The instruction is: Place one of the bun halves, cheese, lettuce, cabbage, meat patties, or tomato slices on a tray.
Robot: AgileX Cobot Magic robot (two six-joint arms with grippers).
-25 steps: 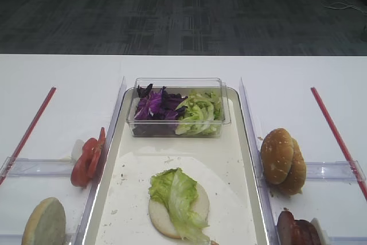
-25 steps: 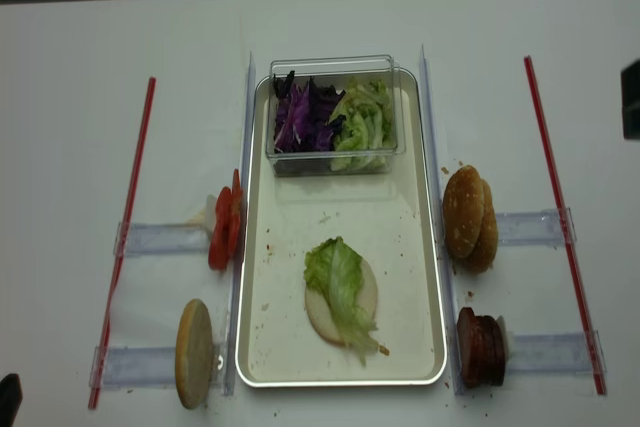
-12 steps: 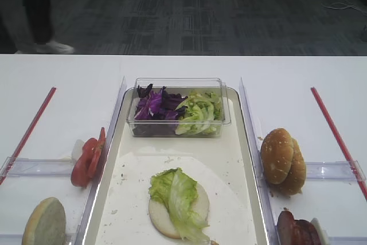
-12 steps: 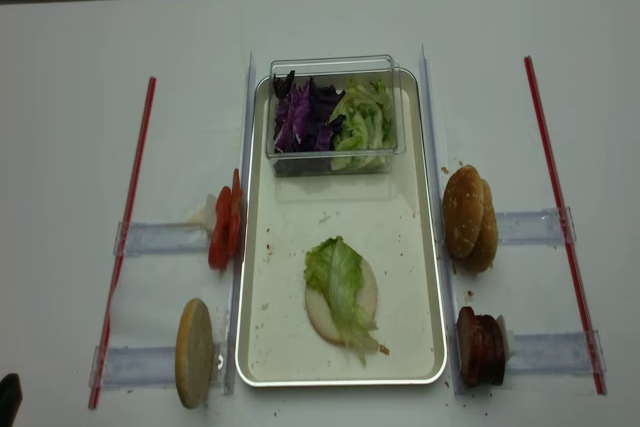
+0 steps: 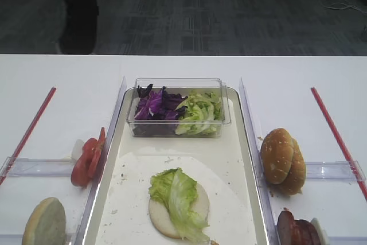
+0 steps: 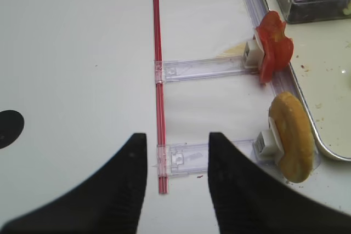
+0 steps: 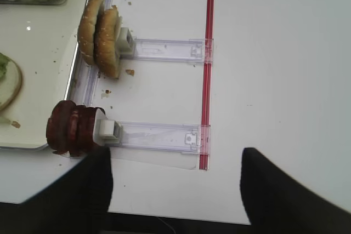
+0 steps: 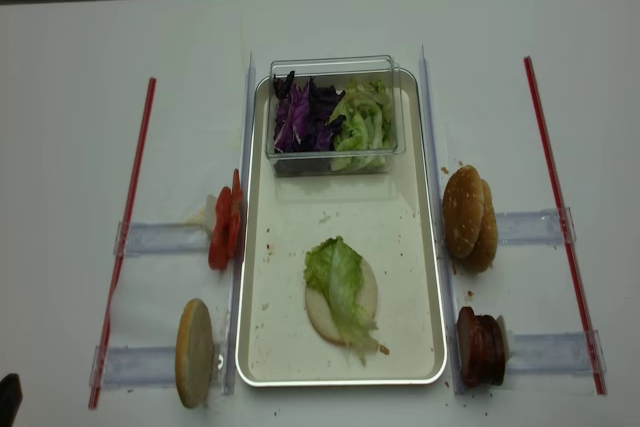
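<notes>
On the cream tray (image 8: pixel 410 247) lies a bun half (image 8: pixel 368 297) cut face up, with a lettuce (image 8: pixel 335 277) leaf on top. Tomato slices (image 8: pixel 224 230) and another bun half (image 8: pixel 194 352) stand on holders left of the tray. More bun halves (image 8: pixel 470 217) and the meat patties (image 8: pixel 480 349) stand on its right. Purple cabbage (image 8: pixel 303 115) fills the left half of a clear tub. My right gripper (image 7: pixel 176 152) hangs open and empty over bare table, right of the patties (image 7: pixel 71 127). My left gripper (image 6: pixel 178 138) is open and empty, left of the bun half (image 6: pixel 293 135).
The clear tub (image 8: pixel 334 65) sits at the tray's far end and also holds loose lettuce. Red strips (image 8: pixel 125 237) (image 8: pixel 560 217) and clear plastic holders (image 7: pixel 159 135) lie on both sides of the tray. A person's dark legs (image 5: pixel 77 10) stand beyond the table's far edge.
A person has walked in beyond the far edge of the table. Food and my left gripper have not moved, but my right gripper has.
</notes>
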